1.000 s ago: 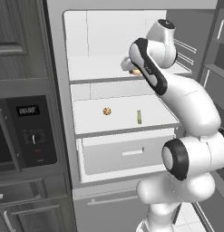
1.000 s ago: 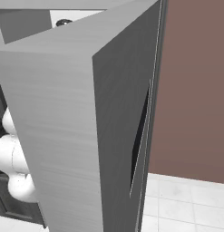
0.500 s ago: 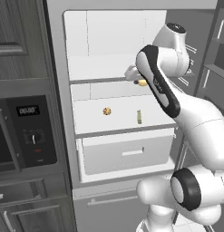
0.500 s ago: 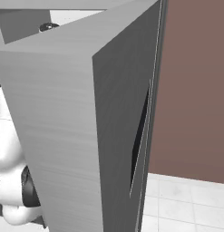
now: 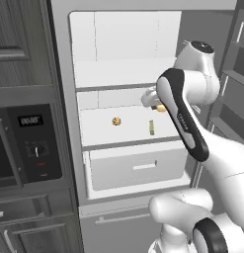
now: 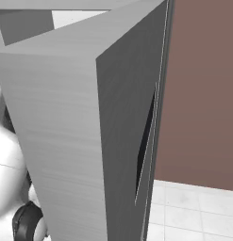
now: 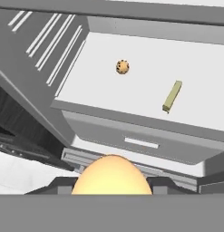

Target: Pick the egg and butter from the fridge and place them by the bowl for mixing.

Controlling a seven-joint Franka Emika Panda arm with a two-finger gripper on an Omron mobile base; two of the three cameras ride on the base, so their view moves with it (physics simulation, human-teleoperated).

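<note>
My gripper is shut on the egg, a small yellow-orange ball, in front of the open fridge at middle-shelf height. In the hand view the egg sits between my dark fingertips. The butter, a thin olive-yellow stick, lies on the white middle shelf below and slightly left of my gripper. It shows as the butter on the right part of that shelf in the hand view. The bowl is out of view.
A brown speckled cookie lies on the same shelf left of the butter. A white drawer with a handle sits below. A dark oven unit stands at the left. The open fridge door blocks the right base view.
My gripper has carried the egg down and to the right, from the upper shelf level to in front of the middle shelf. The butter and cookie have not moved.
</note>
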